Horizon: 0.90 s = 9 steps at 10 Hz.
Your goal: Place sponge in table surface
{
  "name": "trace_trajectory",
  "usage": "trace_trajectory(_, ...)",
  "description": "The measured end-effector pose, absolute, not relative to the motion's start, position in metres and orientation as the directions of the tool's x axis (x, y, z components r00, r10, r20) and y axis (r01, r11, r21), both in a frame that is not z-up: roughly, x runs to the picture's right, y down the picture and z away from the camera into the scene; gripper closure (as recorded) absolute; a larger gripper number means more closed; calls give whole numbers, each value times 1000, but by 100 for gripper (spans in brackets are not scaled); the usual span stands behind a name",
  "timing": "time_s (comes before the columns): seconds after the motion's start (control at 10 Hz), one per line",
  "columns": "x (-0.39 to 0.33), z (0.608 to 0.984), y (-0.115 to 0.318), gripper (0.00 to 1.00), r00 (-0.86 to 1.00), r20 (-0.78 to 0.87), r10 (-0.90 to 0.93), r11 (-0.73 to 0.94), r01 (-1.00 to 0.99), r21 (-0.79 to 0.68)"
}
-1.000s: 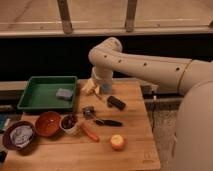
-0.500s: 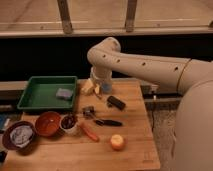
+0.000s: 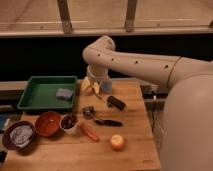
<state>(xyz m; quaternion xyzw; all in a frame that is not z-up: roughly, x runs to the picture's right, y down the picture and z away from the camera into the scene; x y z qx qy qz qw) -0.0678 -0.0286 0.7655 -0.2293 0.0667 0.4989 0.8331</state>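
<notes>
None of the objects has budged lately: sponge [image 3: 64, 93] sits inside the green tray [image 3: 35, 106], pincer [image 3: 91, 86] hangs just right of that tray, jaws apart and empty, so I'd say the move onto the desk [image 3: 132, 127] hasn't started yet.

Smooth cream arm [image 3: 140, 66], dark-dotted, with pale fingers [image 3: 86, 85] over the table surface [image 3: 137, 131].
</notes>
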Motion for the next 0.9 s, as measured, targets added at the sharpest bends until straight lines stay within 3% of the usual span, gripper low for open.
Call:
trace_trajectory(0.6, -181, 800, -70, 20, 638, -257, 726, 503, -747, -434)
trace_trajectory(0.9, -178, 801, -72, 20, 639, -257, 725, 506, -748, -429)
